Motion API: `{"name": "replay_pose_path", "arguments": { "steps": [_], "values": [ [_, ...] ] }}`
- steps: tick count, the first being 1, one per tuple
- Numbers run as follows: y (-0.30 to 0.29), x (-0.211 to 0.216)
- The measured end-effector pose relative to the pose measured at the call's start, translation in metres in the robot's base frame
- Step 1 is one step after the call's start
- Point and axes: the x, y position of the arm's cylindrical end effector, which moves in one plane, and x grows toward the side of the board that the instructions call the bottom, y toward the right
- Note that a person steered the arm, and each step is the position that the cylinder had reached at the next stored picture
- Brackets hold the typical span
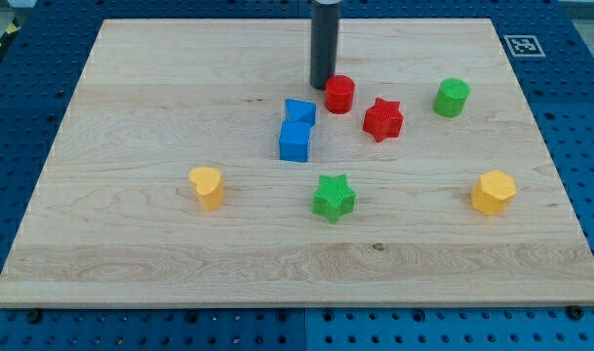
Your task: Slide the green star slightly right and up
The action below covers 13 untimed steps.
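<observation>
The green star [334, 197] lies on the wooden board [131, 117], a little below the middle. My tip [322, 86] is at the end of the dark rod in the upper middle of the view, far above the green star. It stands just left of the red cylinder [339, 95], close to it or touching it, and above the blue blocks.
A red star [382, 119] lies right of the red cylinder. Two blue blocks [299, 112] [295, 141] sit together below my tip. A green cylinder [452, 97] is at upper right, a yellow hexagon [494, 192] at right, a yellow heart [207, 187] at left.
</observation>
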Motion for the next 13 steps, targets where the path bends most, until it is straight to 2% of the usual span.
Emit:
{"name": "replay_pose_path", "arguments": {
  "steps": [3, 4, 5, 6, 7, 9, 11, 13],
  "values": [
    [0.004, 0.023],
    [-0.023, 0.023],
    [-0.083, 0.023],
    [-0.116, 0.024],
    [-0.116, 0.030],
    [-0.105, 0.104],
    [-0.084, 0.121],
    [-0.076, 0.179]
  ]
}}
